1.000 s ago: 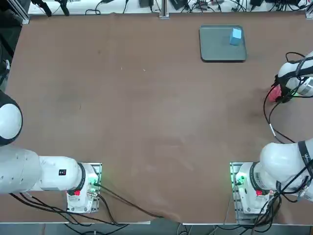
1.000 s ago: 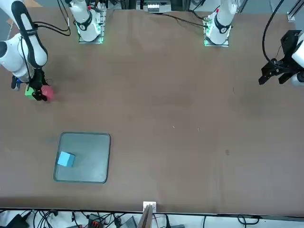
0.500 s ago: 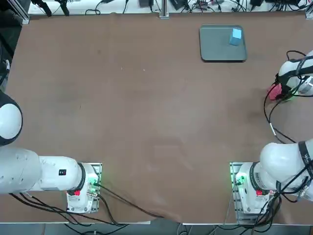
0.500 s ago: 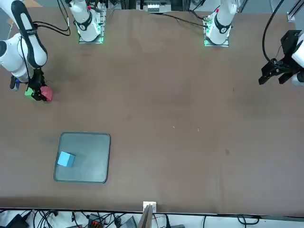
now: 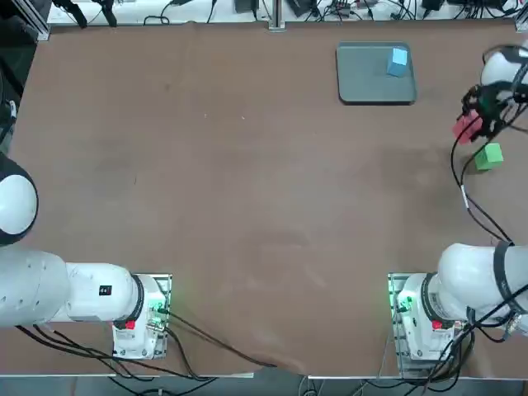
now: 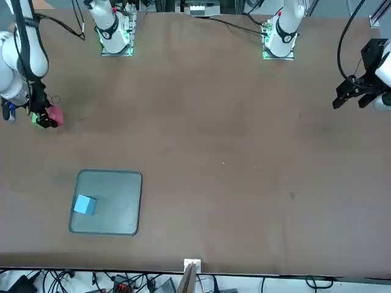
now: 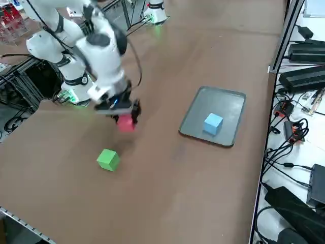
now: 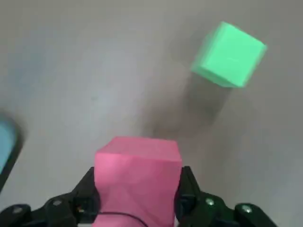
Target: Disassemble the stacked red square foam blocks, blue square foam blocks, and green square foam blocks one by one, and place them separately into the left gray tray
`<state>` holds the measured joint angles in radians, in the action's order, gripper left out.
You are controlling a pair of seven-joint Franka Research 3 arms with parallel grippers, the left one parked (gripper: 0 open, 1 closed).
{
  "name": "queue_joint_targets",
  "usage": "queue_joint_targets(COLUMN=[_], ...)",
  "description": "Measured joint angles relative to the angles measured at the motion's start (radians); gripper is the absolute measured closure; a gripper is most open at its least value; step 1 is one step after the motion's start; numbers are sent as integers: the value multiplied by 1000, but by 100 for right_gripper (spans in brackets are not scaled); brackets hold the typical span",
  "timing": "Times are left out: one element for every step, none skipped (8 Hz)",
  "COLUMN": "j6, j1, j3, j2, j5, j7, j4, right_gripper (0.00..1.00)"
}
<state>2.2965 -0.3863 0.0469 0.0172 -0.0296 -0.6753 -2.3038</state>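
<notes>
Already, in the top view, I had carried the red cube [image 5: 467, 127] a little farther out from the arms' bases than a second earlier, gripped in my right claw [image 5: 475, 124]. The green cube [image 5: 488, 156], mostly covered by my arm before, now showed plainly on the table [image 5: 247, 206], nearer the bases than my claw and apart from the red one. The blue cube [image 5: 398, 62] sat where it had been, inside the gray tray [image 5: 363, 82], well apart from my claw and beyond it.

In the front view, my arm had shifted toward the picture's left edge, and the red cube had gone with it, at the tip of my claw. Only a sliver of the green cube peeped out beside my dark fingers; the tray and the blue cube had kept their places.

In the right side view, the red cube hung from the end of my claw, between the tray and the green cube but touching neither. The green cube rested flat on the table.

In the right wrist view, I had the red cube pinched firmly between my two fingers, one pressing each side. The green cube lay off past my fingertips, separate from what I held.
</notes>
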Motion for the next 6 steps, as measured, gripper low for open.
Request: queue_joint_targets(j6=[-40,-48,-48,-48,-47,-49], j1=[71,147,218,278,330,376], j3=[9,15,19,21,21,21], j2=[-16,-4,33,92,168,249], j5=[1,2,3,2,3,3], j7=[90,163,213,258,296,309], j4=[45,94,156,230,315,409], right_gripper=[24,24,24,24,24,24])
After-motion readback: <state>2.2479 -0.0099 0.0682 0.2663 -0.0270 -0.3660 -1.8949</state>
